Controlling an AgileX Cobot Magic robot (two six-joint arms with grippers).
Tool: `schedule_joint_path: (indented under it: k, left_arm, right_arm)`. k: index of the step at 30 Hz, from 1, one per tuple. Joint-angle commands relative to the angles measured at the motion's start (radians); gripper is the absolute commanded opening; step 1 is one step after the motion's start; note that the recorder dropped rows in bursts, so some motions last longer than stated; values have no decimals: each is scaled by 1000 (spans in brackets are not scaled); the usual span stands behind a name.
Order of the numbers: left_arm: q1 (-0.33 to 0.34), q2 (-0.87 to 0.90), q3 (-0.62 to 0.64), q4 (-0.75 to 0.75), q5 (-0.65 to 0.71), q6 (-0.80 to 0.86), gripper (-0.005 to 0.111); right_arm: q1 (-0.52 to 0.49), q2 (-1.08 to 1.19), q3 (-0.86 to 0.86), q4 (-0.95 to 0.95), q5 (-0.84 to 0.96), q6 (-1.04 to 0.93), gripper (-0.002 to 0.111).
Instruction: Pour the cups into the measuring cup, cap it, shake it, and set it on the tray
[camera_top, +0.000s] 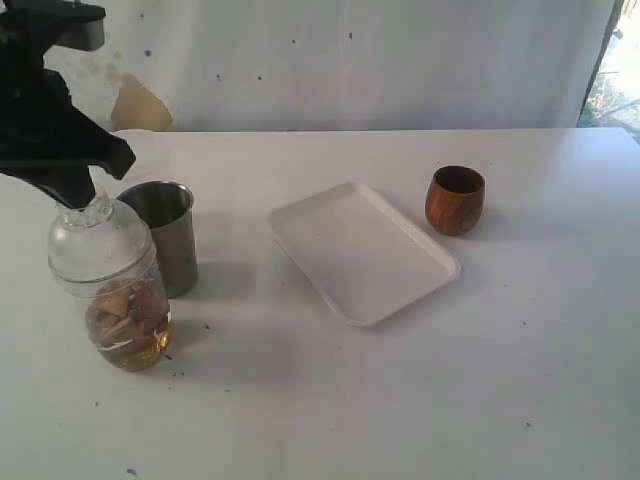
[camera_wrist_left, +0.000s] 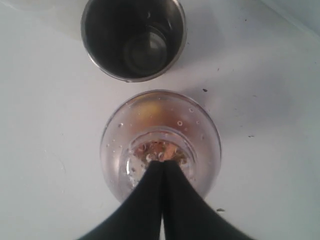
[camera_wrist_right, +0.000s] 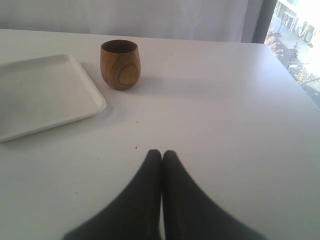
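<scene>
The left claw (camera_wrist_left: 161, 161), pinched closed, is touching the top of the capped measuring cup (camera_top: 112, 285). The right claw (camera_wrist_right: 161, 154) is hanging closed, empty.

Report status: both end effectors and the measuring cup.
Left end effector shut at measuring cup cap; cup capped, beside steel tumbler. Right end effector shut, empty. Tray bare, nothing between it and cup.
</scene>
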Motion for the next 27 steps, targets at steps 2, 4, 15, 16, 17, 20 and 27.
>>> schedule_joint_path:
  k: [2, 4, 15, 16, 17, 20, 27]
  left_arm:
    - [-5, -2, 81, 0, -16, -3, 0]
    - [-5, -2, 86, 0, -33, 0, 0]
    - [-5, -39, 26, 0, -71, 18, 5]
    - [-5, -47, 12, 0, -71, 18, 7]
    - [-5, -55, -3, 0, -74, 18, 9]
    - [-5, -81, -41, 0, -78, 25, 16]
    - [-5, -171, -52, -26, -127, 14, 51]
  right_arm:
    - [-8, -5, 7, -9, -1, 9, 0]
    - [-8, -5, 7, -9, -1, 9, 0]
    - [-8, -5, 7, -9, -1, 9, 0]
    - [-8, -5, 7, -9, -1, 9, 0]
    - [-8, -5, 7, -9, -1, 9, 0]
    - [-8, -5, 7, -9, -1, 9, 0]
    - [-8, -5, 7, -9, -1, 9, 0]
